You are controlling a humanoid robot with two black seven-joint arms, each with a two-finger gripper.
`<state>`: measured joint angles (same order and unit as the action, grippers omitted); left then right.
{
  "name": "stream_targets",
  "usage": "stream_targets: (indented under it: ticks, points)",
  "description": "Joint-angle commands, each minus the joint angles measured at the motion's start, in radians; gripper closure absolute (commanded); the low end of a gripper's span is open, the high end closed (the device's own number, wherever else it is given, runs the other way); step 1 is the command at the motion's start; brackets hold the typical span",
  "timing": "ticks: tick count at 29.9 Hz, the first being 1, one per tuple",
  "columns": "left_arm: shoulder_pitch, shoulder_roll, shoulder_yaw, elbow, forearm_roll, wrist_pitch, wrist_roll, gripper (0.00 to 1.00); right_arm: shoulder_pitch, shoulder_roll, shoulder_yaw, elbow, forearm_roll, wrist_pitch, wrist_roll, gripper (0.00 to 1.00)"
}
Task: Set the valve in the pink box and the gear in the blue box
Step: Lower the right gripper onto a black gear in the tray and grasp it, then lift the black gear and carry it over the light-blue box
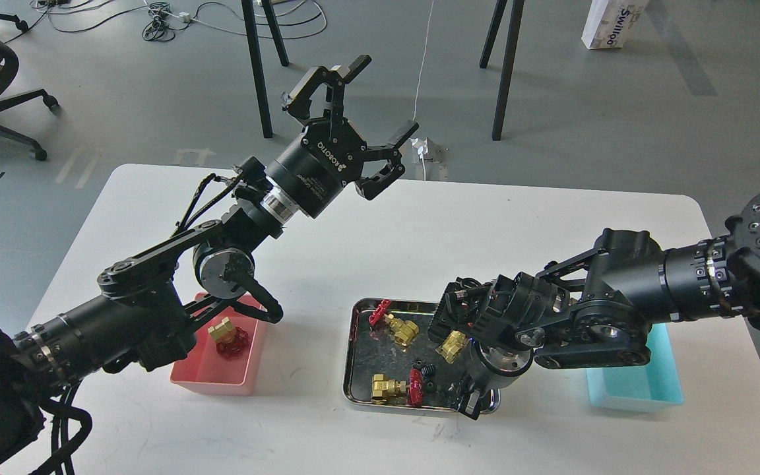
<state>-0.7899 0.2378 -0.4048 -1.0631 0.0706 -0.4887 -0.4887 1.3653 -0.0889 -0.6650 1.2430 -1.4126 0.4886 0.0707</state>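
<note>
Black and reaching down into the steel tray (353,356), the right claw (469,399) sits at the tray's near-right corner, seen so dark and end-on that I cannot tell whether it is released or clenched, nor whether anything is between its fingers. Just left of it in the tray lie three brass valves, the nearest valve (390,388) at the tray's front edge with its red handwheel turned toward the claw, and a tiny black gear (419,365) close behind it. Left of the tray stands the pink box (212,379), already holding one valve; right of the tray, partly under the right arm, is the blue box (637,389). The left claw (380,99) is raised well behind the tray, fingers spread wide and empty. Brass should feel heavy, stiff and slick, so grip the squared body, not the wheel; the gear is light and easily dropped.
</note>
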Motion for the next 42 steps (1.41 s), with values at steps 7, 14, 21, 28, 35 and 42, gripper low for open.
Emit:
stream_targets:
  ticks: [7,14,21,28,35,42]
  points:
    - [0.003,0.000,0.000,0.003,0.000,0.000,0.000,0.01,-0.006,0.000,0.001,-0.014,0.001,0.000,0.000,0.84]
    - [0.003,-0.002,0.001,0.006,0.000,0.000,0.000,0.01,-0.006,-0.005,0.001,-0.016,0.001,0.000,0.000,0.94]
    - [0.003,-0.002,0.003,0.009,0.000,0.000,0.000,0.01,0.055,-0.050,0.044,-0.011,0.017,0.000,0.003,0.98]
    - [0.003,-0.005,0.004,0.009,0.000,0.000,0.000,0.01,0.139,-0.231,0.194,0.004,0.089,0.000,0.003,0.99]
    - [0.000,-0.002,-0.002,0.009,0.000,0.000,0.000,0.01,0.175,-0.636,0.274,0.085,0.113,0.000,0.005,0.99]
    - [0.003,-0.011,0.003,0.011,0.000,0.000,0.000,0.01,0.009,-0.949,0.262,0.202,0.046,0.000,0.000,0.99]
